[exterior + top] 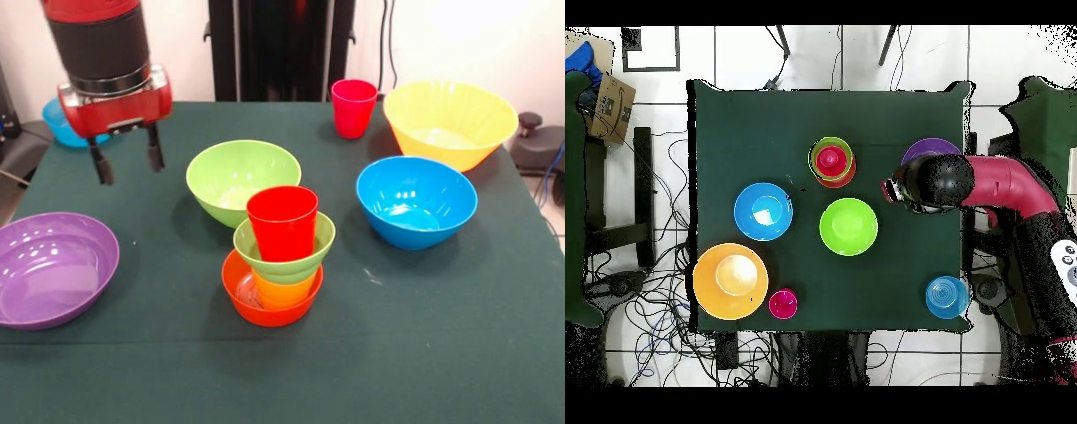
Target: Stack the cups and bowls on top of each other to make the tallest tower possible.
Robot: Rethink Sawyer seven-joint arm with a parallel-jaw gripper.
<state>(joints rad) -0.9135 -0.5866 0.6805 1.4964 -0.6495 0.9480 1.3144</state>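
Observation:
The tower stands at the table's middle: a small orange bowl holds a yellow-orange cup, a small green bowl sits on that, and a red cup stands upright on top. From above the tower shows as nested rings. My gripper hangs open and empty above the table at the left, well apart from the tower, between the purple bowl and a small blue bowl. A pink-magenta cup stands alone at the back.
A larger green bowl sits just behind the tower. A blue bowl and a large yellow bowl lie to the right. In the overhead view my arm covers part of the purple bowl.

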